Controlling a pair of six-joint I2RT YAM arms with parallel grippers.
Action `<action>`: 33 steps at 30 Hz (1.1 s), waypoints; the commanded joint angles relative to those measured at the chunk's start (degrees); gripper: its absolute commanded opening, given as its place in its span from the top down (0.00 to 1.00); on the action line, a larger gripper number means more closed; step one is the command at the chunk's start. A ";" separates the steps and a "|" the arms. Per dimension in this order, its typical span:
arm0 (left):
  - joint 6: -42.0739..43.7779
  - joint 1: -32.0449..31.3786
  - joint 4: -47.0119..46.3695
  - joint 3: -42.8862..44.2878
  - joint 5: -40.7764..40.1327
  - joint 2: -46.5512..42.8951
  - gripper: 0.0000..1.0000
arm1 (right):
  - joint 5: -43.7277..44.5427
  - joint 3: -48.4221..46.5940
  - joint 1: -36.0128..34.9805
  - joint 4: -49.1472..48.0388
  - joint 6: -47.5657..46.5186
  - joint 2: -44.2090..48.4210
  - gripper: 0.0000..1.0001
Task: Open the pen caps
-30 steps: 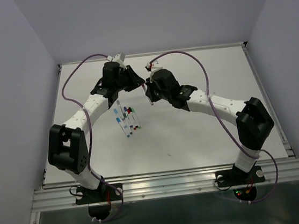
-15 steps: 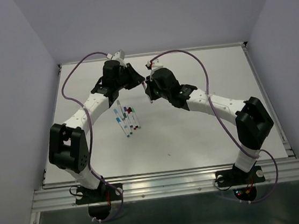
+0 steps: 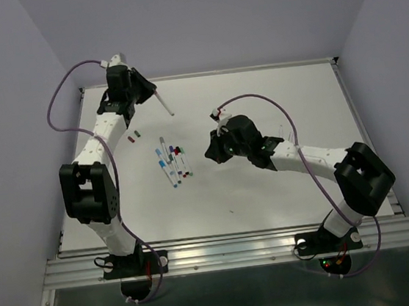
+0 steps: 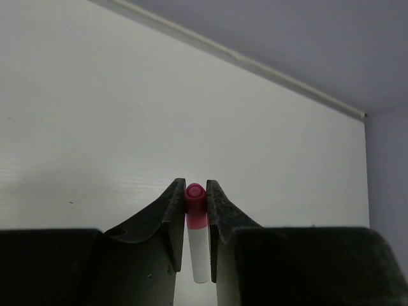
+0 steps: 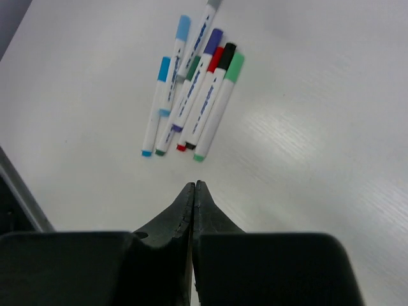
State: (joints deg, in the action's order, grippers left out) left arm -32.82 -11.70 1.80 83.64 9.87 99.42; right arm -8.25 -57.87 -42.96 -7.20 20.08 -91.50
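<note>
Clamping a pink-ended pen point(image 4: 197, 252), the left tool point(image 4: 194, 189), right tool point(image 5: 193, 187) pinched fully closed above the pens point(image 5: 191, 105).

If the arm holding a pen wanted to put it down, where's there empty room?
The far right corner of the table, beyond the right arm, is bare; so is the near strip in front of the pen cluster. It is crowded at that cluster and by the two loose caps.

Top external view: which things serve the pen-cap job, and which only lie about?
Job: thin white pen with pink end, held in left gripper; group of white-barrelled capped pens; two small loose plastic caps; shut right gripper.
Lying about: purple cables; metal front rail.
</note>
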 commanded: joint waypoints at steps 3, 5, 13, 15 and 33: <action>0.74 4.58 -4.44 2.06 -5.56 -3.26 1.00 | -5.02 0.48 -0.55 -1.06 0.84 4.84 0.99; 0.21 4.67 -4.96 1.01 -3.11 -3.79 1.00 | -1.44 -0.23 -0.55 -1.49 0.49 4.84 0.99; -0.40 4.59 -8.48 -5.23 6.28 -8.62 1.00 | 6.31 -9.80 -0.55 0.52 -6.71 0.02 0.53; -0.75 4.50 -8.92 -7.52 7.62 -9.76 1.00 | 7.02 -12.25 -0.55 0.52 -7.85 -1.65 0.41; -3.30 -2.71 -11.73 -13.23 10.70 -15.04 1.00 | 1.83 -27.82 -0.55 -0.97 -12.43 -14.14 0.25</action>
State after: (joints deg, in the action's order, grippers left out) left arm -35.48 -13.85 -6.39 71.57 19.57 87.66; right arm -5.98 -81.91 -43.38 -4.97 8.64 -105.30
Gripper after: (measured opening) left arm 0.272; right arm 0.790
